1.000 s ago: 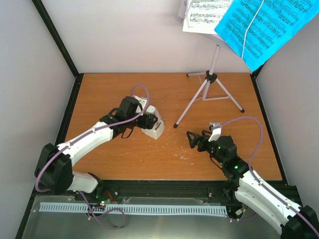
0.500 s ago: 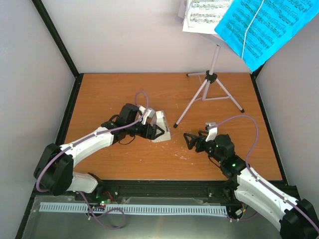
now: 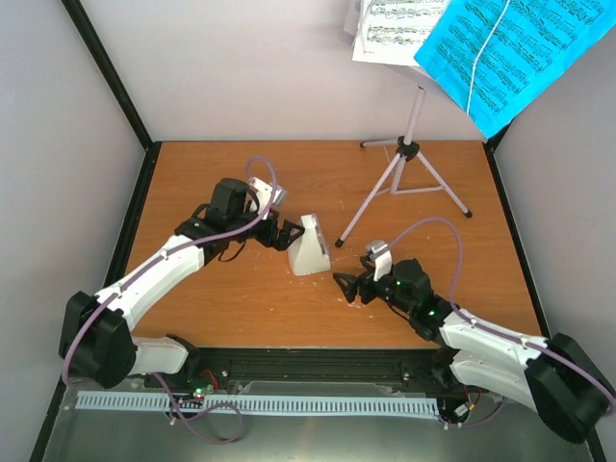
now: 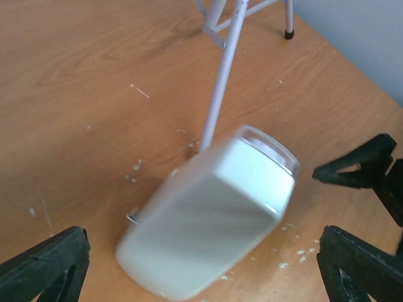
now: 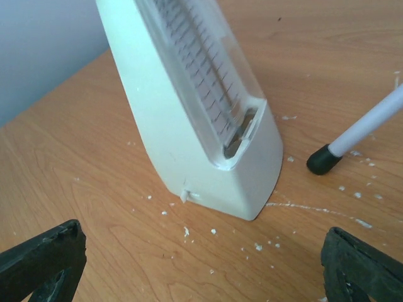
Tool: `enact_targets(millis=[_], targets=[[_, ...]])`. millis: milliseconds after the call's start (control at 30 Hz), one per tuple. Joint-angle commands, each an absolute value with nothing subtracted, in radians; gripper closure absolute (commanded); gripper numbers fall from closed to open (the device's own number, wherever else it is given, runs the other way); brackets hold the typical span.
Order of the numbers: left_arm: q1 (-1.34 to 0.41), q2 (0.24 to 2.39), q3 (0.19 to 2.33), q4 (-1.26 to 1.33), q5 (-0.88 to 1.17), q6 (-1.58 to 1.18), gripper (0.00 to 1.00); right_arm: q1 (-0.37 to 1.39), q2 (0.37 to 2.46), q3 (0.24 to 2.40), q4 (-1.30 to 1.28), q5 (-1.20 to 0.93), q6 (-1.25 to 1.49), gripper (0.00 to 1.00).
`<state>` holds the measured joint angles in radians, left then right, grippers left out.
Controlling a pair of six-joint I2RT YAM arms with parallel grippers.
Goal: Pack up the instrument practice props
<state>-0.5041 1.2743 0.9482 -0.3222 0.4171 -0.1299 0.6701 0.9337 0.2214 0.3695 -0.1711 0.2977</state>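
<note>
The white pyramid metronome (image 3: 310,246) with its clear cover stands on the wooden table, free of both grippers. My left gripper (image 3: 279,234) is open just to its left; in the left wrist view the metronome (image 4: 211,220) looks blurred ahead of the spread fingertips (image 4: 44,264). My right gripper (image 3: 348,286) is open, low and to the right of it. The right wrist view shows the metronome (image 5: 201,107) a short way ahead of the open gripper (image 5: 201,267). The lilac tripod music stand (image 3: 404,159) stands at the back right, with white pages (image 3: 395,29) and blue pages (image 3: 510,48) on its tray.
One stand leg ends in a black foot (image 5: 324,160) close to the right of the metronome's base. White crumbs (image 5: 252,242) are scattered on the table (image 3: 212,308). Black frame rails (image 3: 115,87) and grey walls enclose the table.
The left gripper carried the metronome to the right, set it upright, opened and rose a little. The right gripper moved left toward the metronome.
</note>
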Motion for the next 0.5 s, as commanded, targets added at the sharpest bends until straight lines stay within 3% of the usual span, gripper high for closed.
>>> enact_targets(millis=[0,100,300,467], targets=[[-0.487,1.329,1.023,-0.287,0.511,0.042,0.01,0.735,1.036,0.210,0.527,-0.086,0.219,0.00],[-0.486,1.339,0.989,-0.201,0.690,0.125,0.00,0.761,1.102,0.201,0.601,-0.075,0.214,0.00],[-0.486,1.451,1.050,-0.233,0.781,0.164,0.01,0.779,1.193,0.235,0.618,-0.083,0.177,0.00],[-0.485,1.504,1.062,-0.262,0.774,0.184,0.12,0.797,1.249,0.274,0.576,-0.008,0.158,0.00]])
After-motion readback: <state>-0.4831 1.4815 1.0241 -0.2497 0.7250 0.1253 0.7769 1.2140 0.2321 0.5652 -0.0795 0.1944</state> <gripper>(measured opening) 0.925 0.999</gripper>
